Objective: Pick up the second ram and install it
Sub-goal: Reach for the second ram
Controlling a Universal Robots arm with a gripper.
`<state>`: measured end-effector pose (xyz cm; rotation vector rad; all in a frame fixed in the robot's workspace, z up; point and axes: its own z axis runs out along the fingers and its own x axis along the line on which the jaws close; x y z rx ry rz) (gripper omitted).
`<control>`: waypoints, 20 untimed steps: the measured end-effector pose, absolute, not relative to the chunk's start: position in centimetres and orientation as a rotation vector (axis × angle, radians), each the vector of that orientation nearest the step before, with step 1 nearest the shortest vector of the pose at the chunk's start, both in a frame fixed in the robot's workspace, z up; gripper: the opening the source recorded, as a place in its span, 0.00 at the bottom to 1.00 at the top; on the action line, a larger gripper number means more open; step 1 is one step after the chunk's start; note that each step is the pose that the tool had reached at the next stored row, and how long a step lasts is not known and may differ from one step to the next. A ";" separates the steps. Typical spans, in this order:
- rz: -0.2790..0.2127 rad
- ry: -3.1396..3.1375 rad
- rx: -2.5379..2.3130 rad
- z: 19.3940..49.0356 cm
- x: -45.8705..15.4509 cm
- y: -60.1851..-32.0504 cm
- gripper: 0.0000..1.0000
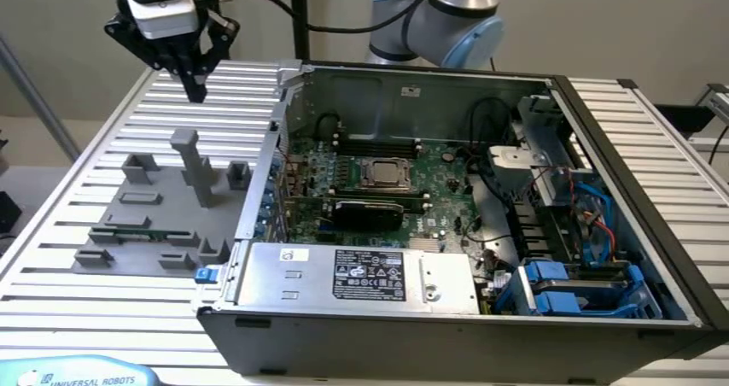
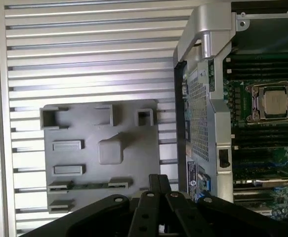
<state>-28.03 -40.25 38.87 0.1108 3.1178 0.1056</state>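
Observation:
The second ram [image 1: 137, 232] [image 2: 89, 186] is a thin green stick lying flat between two small grey holder blocks on the grey fixture plate [image 1: 114, 262] [image 2: 134, 138]. My gripper [image 1: 196, 89] [image 2: 159, 183] hangs high above the slatted table at the exterior view's upper left, well away from the stick. Its dark fingers point down, shut, with nothing between them. The open computer case holds the green motherboard [image 1: 439, 168] [image 2: 282, 153]. Its long dark memory slots [image 1: 376, 140] [image 2: 262, 64] lie beside the processor socket [image 1: 387, 172] [image 2: 274, 101].
A tall grey post [image 1: 188, 160] [image 2: 110, 150] rises from the fixture plate between the gripper and the stick. The case's metal wall [image 1: 273, 147] [image 2: 203, 89] borders the plate. A power supply [image 1: 353, 275] and blue drive brackets [image 1: 569, 288] fill the case's near side.

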 end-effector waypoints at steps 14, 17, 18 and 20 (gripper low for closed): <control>0.103 3.120 0.111 37.3 -34.4 -40.4 0.11; 0.103 3.121 0.111 36.9 -35.7 -40.5 0.11; 0.103 3.123 0.111 36.8 -36.1 -40.5 0.11; 0.103 3.126 0.111 36.5 -36.6 -40.7 0.11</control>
